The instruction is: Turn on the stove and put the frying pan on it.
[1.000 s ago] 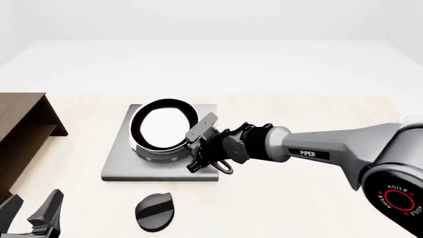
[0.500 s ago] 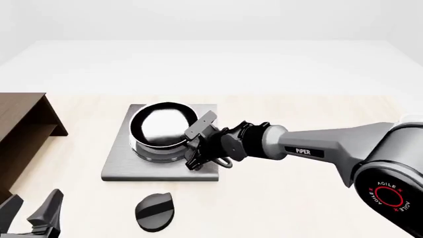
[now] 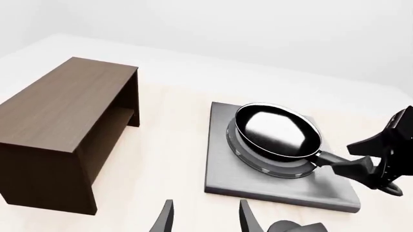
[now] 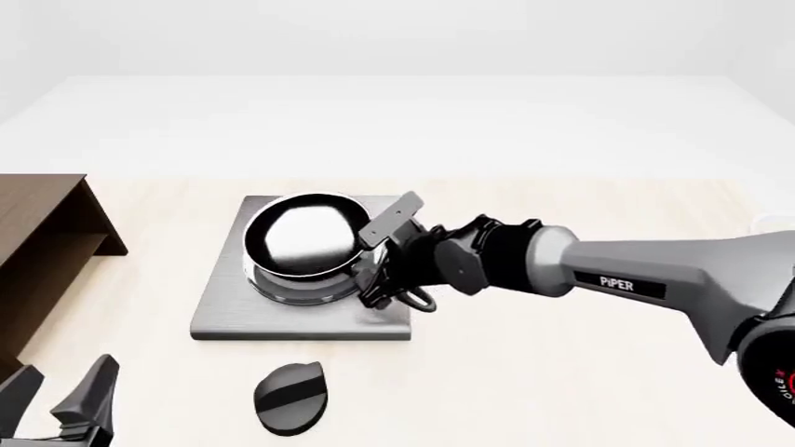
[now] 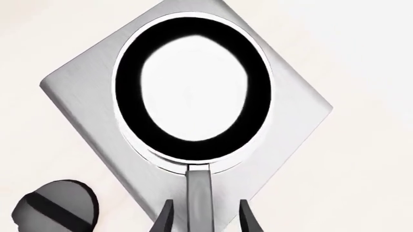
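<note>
Right hand (image 4: 376,270) reaches level over stove (image 4: 223,312), fingers parted astride frying pan (image 4: 302,235) handle

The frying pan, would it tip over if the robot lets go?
Probably not: the frying pan sits flat on the stove burner. Its long handle may pull it sideways a little. The glossy black surface looks slippery, so the right pincer could slip.

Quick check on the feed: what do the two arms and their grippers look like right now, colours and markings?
The right arm has a smooth black link lettered PIPER in white, a black wrist section, and a dark joint cap with a red ring at the front view's edge. The right gripper is black with flat dark-grey fingers. The left gripper shows only tapered dark-grey fingers. A small black cable loop is visible beneath the right wrist.
</note>
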